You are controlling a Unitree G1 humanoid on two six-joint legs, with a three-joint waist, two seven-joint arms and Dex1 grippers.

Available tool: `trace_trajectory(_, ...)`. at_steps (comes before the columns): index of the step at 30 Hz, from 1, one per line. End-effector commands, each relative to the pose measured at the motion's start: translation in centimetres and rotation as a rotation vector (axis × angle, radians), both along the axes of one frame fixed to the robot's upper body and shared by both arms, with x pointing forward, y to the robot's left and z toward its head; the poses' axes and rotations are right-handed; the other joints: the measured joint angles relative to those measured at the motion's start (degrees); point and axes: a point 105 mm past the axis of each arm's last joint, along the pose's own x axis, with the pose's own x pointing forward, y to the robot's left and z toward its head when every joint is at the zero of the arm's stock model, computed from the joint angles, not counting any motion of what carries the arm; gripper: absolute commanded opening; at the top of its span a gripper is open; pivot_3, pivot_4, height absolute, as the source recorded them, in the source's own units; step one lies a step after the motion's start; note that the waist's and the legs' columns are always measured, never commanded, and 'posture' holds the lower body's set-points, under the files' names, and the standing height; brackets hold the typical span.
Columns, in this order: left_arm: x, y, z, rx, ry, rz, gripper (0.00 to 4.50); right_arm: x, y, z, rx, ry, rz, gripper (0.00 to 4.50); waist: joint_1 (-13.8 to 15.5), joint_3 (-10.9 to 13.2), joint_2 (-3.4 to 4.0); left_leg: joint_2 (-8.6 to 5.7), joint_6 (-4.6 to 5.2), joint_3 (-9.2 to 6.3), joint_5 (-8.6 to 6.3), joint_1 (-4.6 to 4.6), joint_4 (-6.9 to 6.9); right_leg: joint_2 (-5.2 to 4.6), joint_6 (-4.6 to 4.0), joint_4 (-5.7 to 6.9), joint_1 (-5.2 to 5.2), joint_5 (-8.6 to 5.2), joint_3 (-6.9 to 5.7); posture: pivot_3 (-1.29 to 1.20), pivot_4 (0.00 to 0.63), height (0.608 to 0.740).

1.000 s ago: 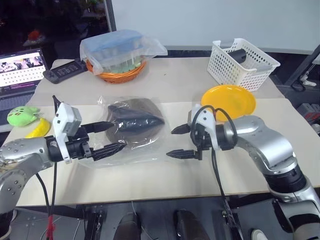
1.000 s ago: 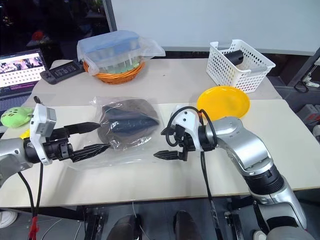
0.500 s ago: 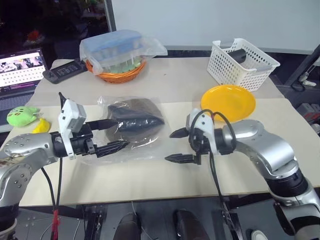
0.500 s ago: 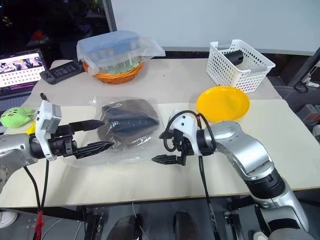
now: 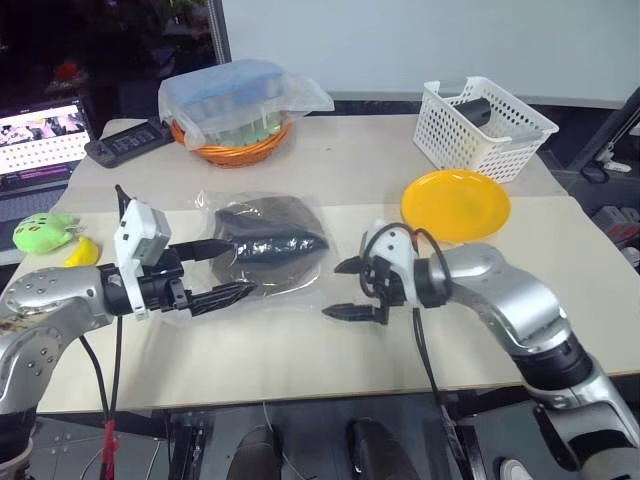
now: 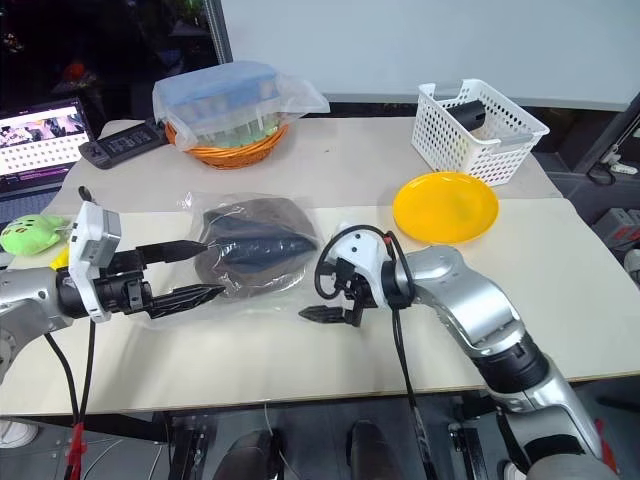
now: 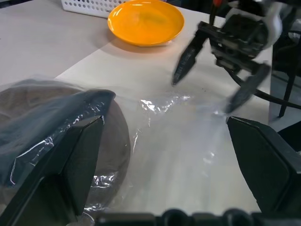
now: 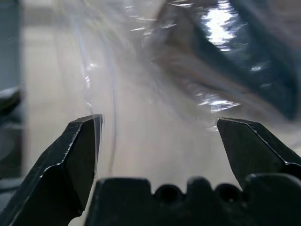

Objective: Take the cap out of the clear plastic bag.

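The soft brown fabric cap (image 5: 268, 243) is still sealed inside the large crinkly clear plastic bag (image 5: 258, 292), flat on the beige counter (image 5: 300, 350) — the grab hasn't happened yet. The left hand (image 5: 222, 271) and the right hand (image 5: 345, 289), both spread apart and holding nothing, flank the bag's near edge. Next I'd expect each to pinch film and part the mouth — there's open counter near, while the round yellow plastic disc (image 5: 456, 204) sits well apart.

the cap (image 5: 268, 245) lies inside the clear plastic bag (image 5: 262, 290), flat on the table (image 5: 300, 350). the left gripper (image 5: 225, 270) sits at the bag's left edge and the right gripper (image 5: 345, 290) at its right edge, with the disc (image 5: 455, 205) further right. behind stand a wrapped basket (image 5: 235, 110) to the left and a mesh basket (image 5: 480, 125) to the right.
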Motion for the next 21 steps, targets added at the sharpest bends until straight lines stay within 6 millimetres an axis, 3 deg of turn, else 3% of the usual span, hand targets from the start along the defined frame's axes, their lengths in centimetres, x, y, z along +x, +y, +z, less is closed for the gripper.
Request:
trace_trajectory(1,-0.3,0.1,0.8,0.002,-0.049,0.004,4.5,1.5,-0.1,1.4,0.006,-0.124,-0.04,4.49,0.1,0.0,0.0,0.0,0.0,0.0,0.0,0.0,0.0,0.0,0.17,0.0,0.0,0.1,0.0,0.0,0.15,0.74)
trace_trajectory(5,-0.4,0.1,0.7,0.002,-0.048,0.008,4.5,2.4,0.0,2.5,0.027,-0.203,-0.056,4.49,0.1,0.0,0.0,0.0,0.0,-0.01,0.0,-0.03,-0.01,0.0,0.2,-0.03,0.0,0.12,0.0,0.0,0.15,0.74)
trace_trajectory(6,-0.4,0.1,0.7,0.002,-0.047,0.01,4.5,2.4,0.2,3.0,0.04,-0.219,-0.051,3.98,0.1,0.0,0.0,-0.01,0.0,-0.01,0.0,-0.04,-0.01,0.0,0.2,-0.03,0.0,0.12,0.01,0.0,0.15,0.74)
trace_trajectory(7,-0.5,0.1,0.7,0.002,-0.047,0.01,4.5,2.4,0.3,3.3,0.048,-0.227,-0.047,3.84,0.0,0.0,0.0,0.0,0.0,-0.01,0.0,-0.05,-0.01,0.0,0.2,-0.03,-0.01,0.12,0.01,0.0,0.15,0.74)
trace_trajectory(14,-0.3,-0.3,0.5,0.01,-0.045,0.003,4.5,0.5,2.2,6.0,0.14,-0.282,0.096,1.46,0.0,0.0,0.0,0.02,0.0,-0.03,0.0,-0.03,-0.01,0.04,0.21,-0.01,0.0,0.13,0.01,0.0,0.15,0.74)
trace_trajectory(18,0.1,-0.2,0.4,0.025,-0.044,0.009,4.5,-0.9,2.7,5.3,0.1,-0.252,0.192,0.04,0.1,0.0,0.0,0.04,0.0,-0.05,0.0,-0.03,-0.01,0.06,0.21,0.0,0.0,0.13,0.01,0.0,0.15,0.74)
trace_trajectory(21,0.4,0.0,0.0,0.042,-0.034,0.023,4.5,-2.3,2.6,3.5,0.047,-0.172,0.255,0.01,0.2,0.0,0.0,0.04,0.0,-0.04,0.0,-0.03,-0.01,0.06,0.21,-0.02,0.0,0.13,0.01,0.0,0.15,0.74)
